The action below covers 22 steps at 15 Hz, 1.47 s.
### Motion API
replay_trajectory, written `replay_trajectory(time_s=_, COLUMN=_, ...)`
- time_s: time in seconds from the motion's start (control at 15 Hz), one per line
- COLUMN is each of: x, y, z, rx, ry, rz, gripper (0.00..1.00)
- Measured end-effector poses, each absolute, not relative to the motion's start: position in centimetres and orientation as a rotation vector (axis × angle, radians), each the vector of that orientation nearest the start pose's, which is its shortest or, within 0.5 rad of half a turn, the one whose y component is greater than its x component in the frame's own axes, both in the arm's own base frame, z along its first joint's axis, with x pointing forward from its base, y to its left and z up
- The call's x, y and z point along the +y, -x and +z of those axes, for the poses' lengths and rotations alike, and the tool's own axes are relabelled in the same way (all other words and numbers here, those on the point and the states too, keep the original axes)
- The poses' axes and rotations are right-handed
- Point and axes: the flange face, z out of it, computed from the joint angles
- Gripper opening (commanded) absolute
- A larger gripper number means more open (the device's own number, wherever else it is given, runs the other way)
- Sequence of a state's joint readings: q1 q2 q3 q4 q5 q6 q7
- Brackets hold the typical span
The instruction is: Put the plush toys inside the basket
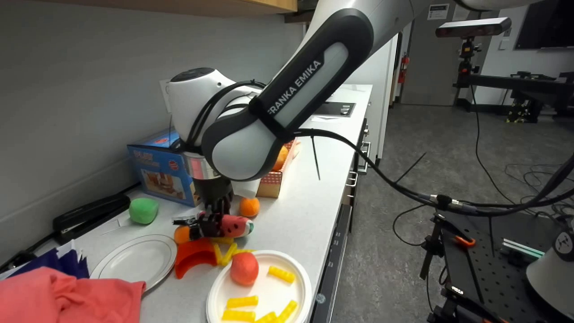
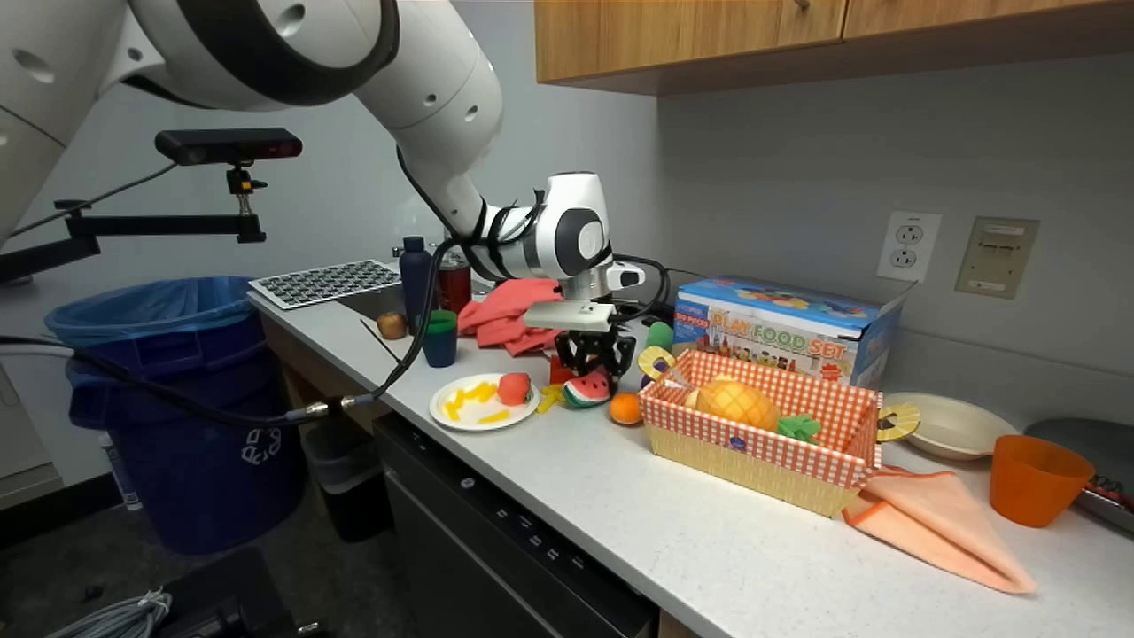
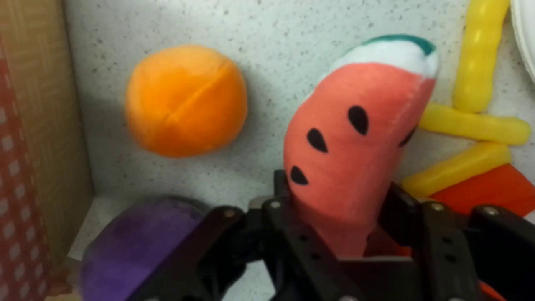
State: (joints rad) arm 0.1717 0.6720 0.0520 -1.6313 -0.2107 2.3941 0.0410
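Wrist view, watermelon toy (image 3: 347,146) between fingers (image 3: 445,244), gripped

1. One plush watermelon slice (image 3: 347,146).
2. One plush orange (image 3: 187,101), at ten o'clock in the wrist view.
3. Three yellow sticks (image 3: 472,124), same view.
4. One red-orange plush fruit (image 2: 514,389).
5. One plush pineapple (image 2: 735,402).
6. One gingham-lined basket (image 2: 753,465).
7. One play-food-set box (image 2: 771,332).
8. Two plates (image 1: 134,260) in an exterior view.

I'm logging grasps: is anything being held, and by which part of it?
The gripper holds the plush watermelon slice by its sides, toward the lower end in the wrist view, away from its green tip.
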Motion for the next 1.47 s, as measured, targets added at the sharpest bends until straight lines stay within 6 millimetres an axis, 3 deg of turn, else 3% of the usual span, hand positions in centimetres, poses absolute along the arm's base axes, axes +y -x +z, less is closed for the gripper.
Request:
replay_trajectory(time_s=0.2, x=14.2, y=-68.7, z=24.0, rx=-0.507, ry=3.222, rz=-0.192, gripper=0.02)
replay_trajectory(time_s=0.4, x=13.4, y=-68.7, z=25.7, rx=-0.499, ry=3.256, rz=-0.203, gripper=0.03)
replay_trajectory(time_s=0.8, x=11.4, y=-67.2, z=34.5, rx=-0.441, ry=3.27, rz=-0.305, gripper=0.03)
replay_trajectory(time_s=1.0, x=8.6, y=-66.1, z=38.7, rx=-0.339, ry=3.279, rz=-0.384, gripper=0.03)
replay_trajectory(time_s=1.13, x=6.2, y=-65.7, z=40.5, rx=-0.212, ry=3.297, rz=-0.436, gripper=0.03)
replay_trajectory(time_s=1.27, x=3.6, y=-65.8, z=40.9, rx=-0.08, ry=3.331, rz=-0.494, gripper=0.03)
replay_trajectory(time_s=1.47, x=0.7, y=-66.1, z=39.6, rx=0.1, ry=3.361, rz=-0.551, gripper=0.03)
